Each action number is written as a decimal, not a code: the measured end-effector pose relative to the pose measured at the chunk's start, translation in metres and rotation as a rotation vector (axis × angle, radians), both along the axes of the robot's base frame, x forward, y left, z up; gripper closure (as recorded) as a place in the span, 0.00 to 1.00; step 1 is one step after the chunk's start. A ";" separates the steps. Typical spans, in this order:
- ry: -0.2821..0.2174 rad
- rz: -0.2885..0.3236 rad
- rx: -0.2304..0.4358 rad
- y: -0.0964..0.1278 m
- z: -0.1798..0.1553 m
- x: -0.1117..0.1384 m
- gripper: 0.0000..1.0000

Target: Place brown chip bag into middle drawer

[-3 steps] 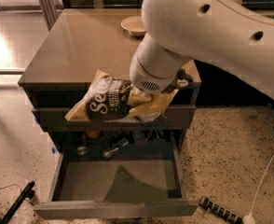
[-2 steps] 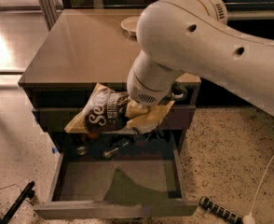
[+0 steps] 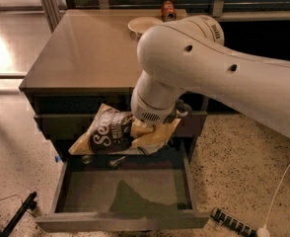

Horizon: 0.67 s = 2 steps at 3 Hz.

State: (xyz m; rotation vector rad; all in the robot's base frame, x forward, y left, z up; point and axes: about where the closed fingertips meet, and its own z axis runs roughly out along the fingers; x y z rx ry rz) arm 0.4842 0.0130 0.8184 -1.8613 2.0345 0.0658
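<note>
above the open middle drawer (image 3: 86,197), gripper (image 3: 154,128) holds brown chip bag (image 3: 109,137)

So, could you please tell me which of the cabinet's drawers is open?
The middle drawer, pulled out with a bare floor; the fronts above are shut. The claw holds the brown chip bag above it.

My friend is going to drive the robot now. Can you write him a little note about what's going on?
Gripper: shut on the brown chip bag, holding it in the air in front of the cabinet.
Middle drawer: pulled open, right below the bag.
Done: bag is picked up, drawer is open.
Left: lower the bag into the drawer and let go.
</note>
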 end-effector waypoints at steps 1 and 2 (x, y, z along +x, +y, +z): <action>0.053 -0.005 0.039 0.014 -0.045 0.027 1.00; 0.050 -0.008 0.045 0.013 -0.047 0.027 1.00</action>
